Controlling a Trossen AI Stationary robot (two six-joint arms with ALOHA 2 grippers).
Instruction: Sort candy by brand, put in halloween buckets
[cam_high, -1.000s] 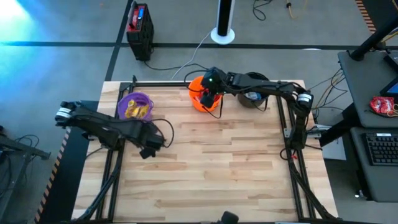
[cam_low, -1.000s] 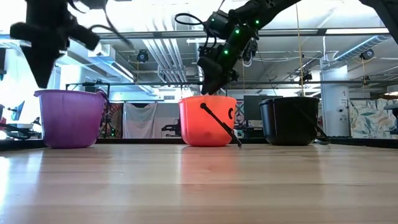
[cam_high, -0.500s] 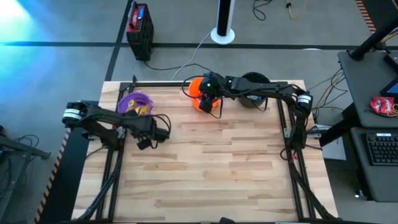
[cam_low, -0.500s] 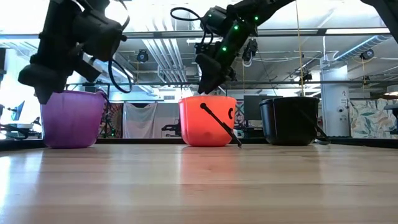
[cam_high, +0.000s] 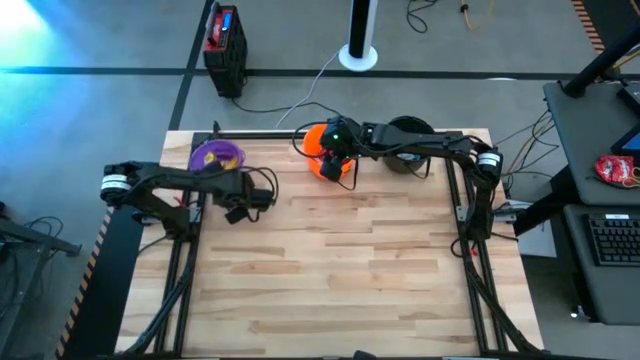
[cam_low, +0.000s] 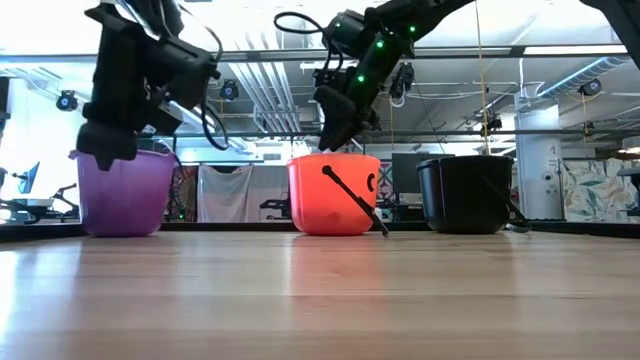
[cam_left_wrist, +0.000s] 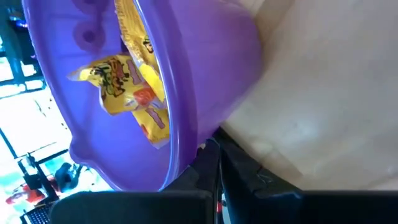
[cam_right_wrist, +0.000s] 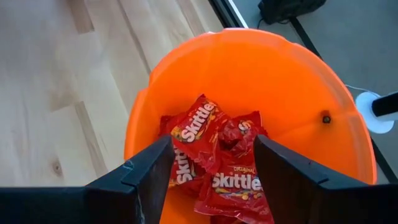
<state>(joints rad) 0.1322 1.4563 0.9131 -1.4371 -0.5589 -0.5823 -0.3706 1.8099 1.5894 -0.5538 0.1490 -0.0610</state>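
While both arms hang over the back row:
Buckets: three — purple bucket, orange bucket, black bucket.
Red packets: about three, in orange.
Yellow packets: at least two, in purple.
Right gripper: fingers spread, empty, above orange.
Left gripper: fingers closed, empty, beside purple.

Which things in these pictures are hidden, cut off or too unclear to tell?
- Black bucket: contents partly hidden; low view shows only its wall, high view has the right arm over it.
- Purple bucket: yellow packets show in the left wrist view, brand print unreadable, rim cut by the edge.
- Orange bucket: Skittles packets partly hidden behind the open right gripper.
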